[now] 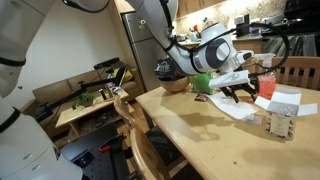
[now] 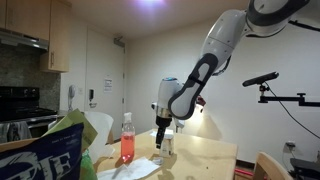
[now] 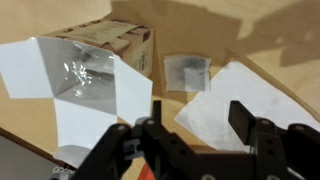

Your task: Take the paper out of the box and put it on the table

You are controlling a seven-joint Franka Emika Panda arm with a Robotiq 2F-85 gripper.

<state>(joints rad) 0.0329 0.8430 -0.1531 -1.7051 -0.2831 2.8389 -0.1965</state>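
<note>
In the wrist view the box (image 3: 112,40) stands at the upper left with its white flaps spread open. The paper (image 3: 187,72), a small white folded sheet, lies flat on the table (image 3: 30,125) just right of the box. My gripper (image 3: 198,118) is open and empty and hovers above the wood between the paper and a larger flat white sheet (image 3: 245,100). In both exterior views the gripper (image 1: 238,88) (image 2: 162,140) hangs low over the table (image 1: 190,130) (image 2: 205,158), close to the box (image 1: 279,118). I cannot make out the paper in either exterior view.
A pink spray bottle (image 1: 265,83) (image 2: 127,142) stands by the box. The larger white sheet (image 1: 232,106) lies under the gripper. A wooden chair (image 1: 135,135) stands at the table's edge, with a cluttered low desk (image 1: 88,102) beyond it. A blue-green bag (image 2: 45,152) fills the foreground.
</note>
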